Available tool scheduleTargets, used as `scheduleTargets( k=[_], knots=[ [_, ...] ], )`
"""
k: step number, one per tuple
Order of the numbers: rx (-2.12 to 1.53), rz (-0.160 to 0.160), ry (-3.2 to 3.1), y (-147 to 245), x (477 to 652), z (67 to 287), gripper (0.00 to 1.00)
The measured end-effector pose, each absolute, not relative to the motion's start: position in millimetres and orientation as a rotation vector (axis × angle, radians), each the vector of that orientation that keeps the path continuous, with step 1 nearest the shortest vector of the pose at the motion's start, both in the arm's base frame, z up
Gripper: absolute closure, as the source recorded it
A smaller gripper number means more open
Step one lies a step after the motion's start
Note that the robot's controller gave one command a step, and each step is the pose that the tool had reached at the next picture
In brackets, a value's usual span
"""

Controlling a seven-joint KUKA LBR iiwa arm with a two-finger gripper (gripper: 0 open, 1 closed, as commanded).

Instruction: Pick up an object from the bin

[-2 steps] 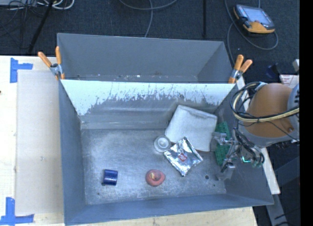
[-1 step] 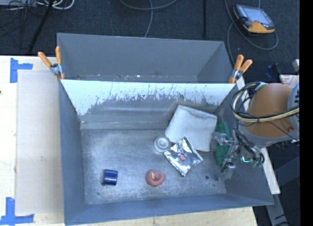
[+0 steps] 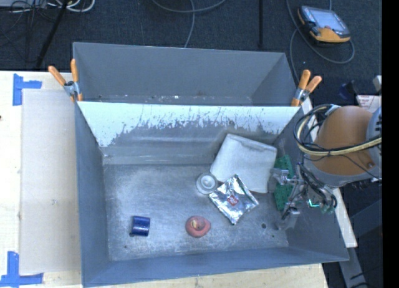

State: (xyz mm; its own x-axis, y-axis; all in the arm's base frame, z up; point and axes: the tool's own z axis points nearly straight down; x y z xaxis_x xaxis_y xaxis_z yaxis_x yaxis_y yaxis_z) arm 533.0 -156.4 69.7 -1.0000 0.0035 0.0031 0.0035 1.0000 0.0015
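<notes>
Bin (image 3: 93, 174) of grey metal, seen from above in the camera view, with sloping walls and a scuffed, pale-dusted floor. The task looked barely begun: nothing was lifted, and all five things lay on the bin floor. The gripper (image 3: 288, 211) hung low by the right wall, just above the floor's right edge, under an orange-covered wrist looped with cables. Whether it was open or closed could not be told, and nothing was seen held in it.

Near it, a little to its left, lay a crumpled silver foil packet (image 3: 233, 199). A folded white cloth (image 3: 246, 159) leaned just behind that. A small round silvery cap (image 3: 206, 184) touched the packet's left corner. Farther left, well apart, sat a pink round piece (image 3: 198, 225) and a small blue cylinder (image 3: 140, 225). Choosing, gripping and lifting one of these all remained.

Beyond the bin, dark carpet (image 3: 187, 25) carried loose cables and an orange-and-grey handset (image 3: 324, 24).
</notes>
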Motion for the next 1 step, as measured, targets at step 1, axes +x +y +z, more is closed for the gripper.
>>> scheduleTargets(
  k=[1],
  knots=[
    [-0.005,-0.002,-3.138,-156.4,533.0,69.7,0.0]
  ],
)
